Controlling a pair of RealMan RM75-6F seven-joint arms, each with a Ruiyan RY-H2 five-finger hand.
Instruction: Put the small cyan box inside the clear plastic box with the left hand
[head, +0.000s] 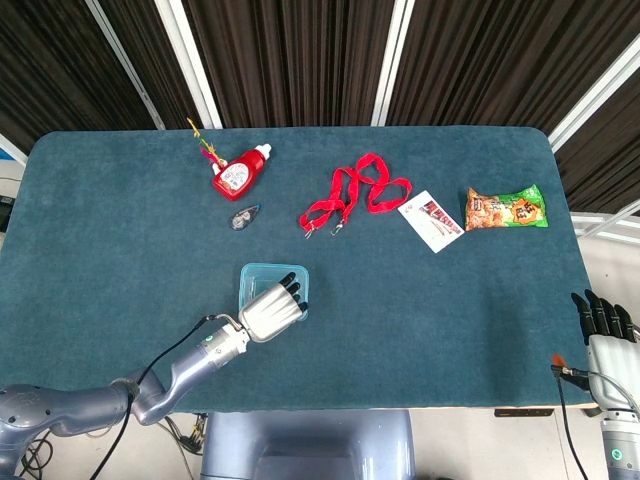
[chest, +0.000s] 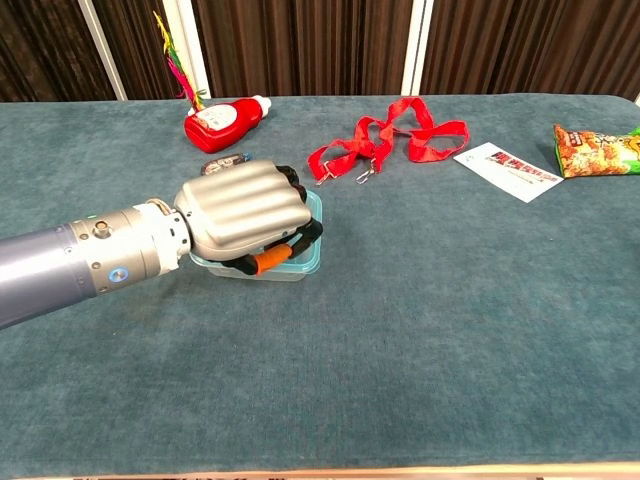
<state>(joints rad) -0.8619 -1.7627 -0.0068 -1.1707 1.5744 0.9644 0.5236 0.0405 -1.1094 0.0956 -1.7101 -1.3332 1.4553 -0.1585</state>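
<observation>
1. Left hand (chest: 243, 212) sits palm-down over the clear plastic box (chest: 312, 248), fingers curled in; contents of its grasp cannot be told.
2. Small cyan box partly hidden beneath it.
3. Right hand (head: 603, 318) hangs off-table, fingers straight, holding nothing.

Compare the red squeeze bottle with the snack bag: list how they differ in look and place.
The red squeeze bottle is red with a white cap; the snack bag is orange and green. The bottle is rounded and bulky, while the bag is flat. The bottle lies in the table's far left part, beside a feathered stick, whereas the bag lies at the far right, near a card. Both lie on the blue cloth, untouched by either hand.
</observation>
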